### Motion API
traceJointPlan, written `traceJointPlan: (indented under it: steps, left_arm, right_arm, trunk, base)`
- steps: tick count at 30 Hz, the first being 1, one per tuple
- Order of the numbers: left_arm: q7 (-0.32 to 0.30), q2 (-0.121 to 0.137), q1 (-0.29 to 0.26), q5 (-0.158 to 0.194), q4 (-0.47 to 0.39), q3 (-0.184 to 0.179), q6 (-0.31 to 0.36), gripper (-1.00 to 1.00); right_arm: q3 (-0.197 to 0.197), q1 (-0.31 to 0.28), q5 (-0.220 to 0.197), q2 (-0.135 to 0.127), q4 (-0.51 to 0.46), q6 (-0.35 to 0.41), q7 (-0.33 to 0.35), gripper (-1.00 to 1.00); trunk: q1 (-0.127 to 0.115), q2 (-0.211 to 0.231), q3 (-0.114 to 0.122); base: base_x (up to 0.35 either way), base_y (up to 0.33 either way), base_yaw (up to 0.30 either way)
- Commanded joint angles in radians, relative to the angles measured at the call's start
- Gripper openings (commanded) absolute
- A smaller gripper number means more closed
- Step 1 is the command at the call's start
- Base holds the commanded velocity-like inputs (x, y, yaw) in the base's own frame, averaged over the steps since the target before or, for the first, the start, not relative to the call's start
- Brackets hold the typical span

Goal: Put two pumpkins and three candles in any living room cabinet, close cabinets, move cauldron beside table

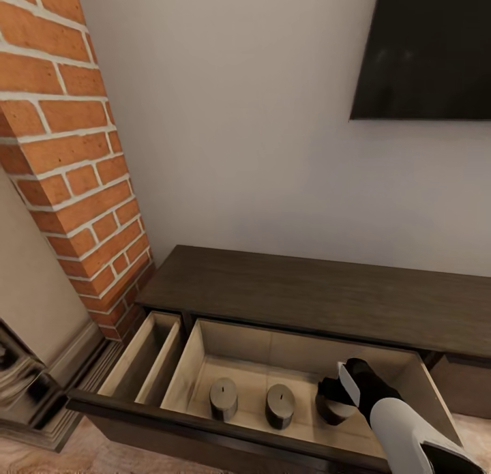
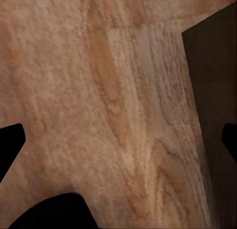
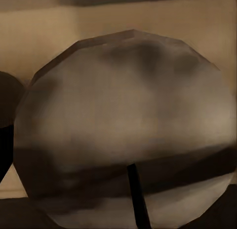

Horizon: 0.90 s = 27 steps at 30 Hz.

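— Right end effector (image 1: 339, 397), black-fingered on a white arm, reaches down into the open drawer (image 1: 307, 354) of the long, low dark-brown wood cabinet (image 1: 327, 297). What is it holding?

— Its fingers sit around the third short, stubby grey-beige candle (image 1: 333, 409), the one at the right end of the row. From the head view the fingers are close on either side of it, but I cannot tell whether they press the wax or stand slightly off it.

— And the wrist camera on that arm?

— It looks straight onto that candle's flat round top (image 3: 123, 130), very close, with the thin dark wick (image 3: 137, 194) showing. The drawer's pale beige wall is behind it.

— Where are the other candles?

— Two more stubby candles stand upright on the drawer's pale floor: one at the left (image 1: 224, 397), one in the middle (image 1: 280, 406). They are near each other but apart, and the middle one is just beside the held one.

— The left end effector?

— Its wrist view shows light grained wood flooring (image 2: 98, 115) with a dark panel (image 2: 212, 90) along one edge. Black finger edges (image 2: 11, 140) show at both sides of the frame, well apart, with nothing between them.

— Anything else around?

— A red brick column (image 1: 68, 153) stands left of the cabinet, a narrower pale compartment (image 1: 146, 358) lies open beside the main drawer, and a black flat screen (image 1: 423, 51) hangs on the white wall above.
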Motion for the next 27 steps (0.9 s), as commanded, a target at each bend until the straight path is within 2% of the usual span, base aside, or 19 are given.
traceJointPlan:
  steps: [1, 9, 22, 27]
  left_arm:
    - [0.007, 0.000, 0.014, 0.007, -0.032, 0.001, 0.002, 1.00]
    - [0.007, -0.003, 0.054, 0.009, -0.131, 0.027, -0.001, 1.00]
    - [0.006, -0.002, 0.060, 0.009, -0.147, 0.034, -0.004, 1.00]
    - [0.006, -0.004, 0.060, 0.008, -0.147, 0.034, -0.005, 1.00]
  right_arm:
    - [-0.007, -0.001, 0.009, 0.005, 0.000, 0.000, -0.008, -1.00]
    - [-0.008, -0.002, 0.004, 0.010, 0.001, -0.015, -0.022, -1.00]
    - [-0.008, -0.002, 0.003, 0.010, -0.003, -0.017, -0.023, -1.00]
    - [-0.008, -0.002, 0.007, 0.010, -0.005, -0.078, -0.025, -1.00]
  trunk:
    - [0.000, -0.001, -0.005]
    - [0.004, -0.003, -0.036]
    - [0.010, -0.006, -0.086]
    - [0.011, -0.006, -0.094]
  base:
    - [0.000, 0.000, 0.000]
    - [0.000, 0.000, 0.000]
    - [0.000, 0.000, 0.000]
    - [0.000, 0.000, 0.000]
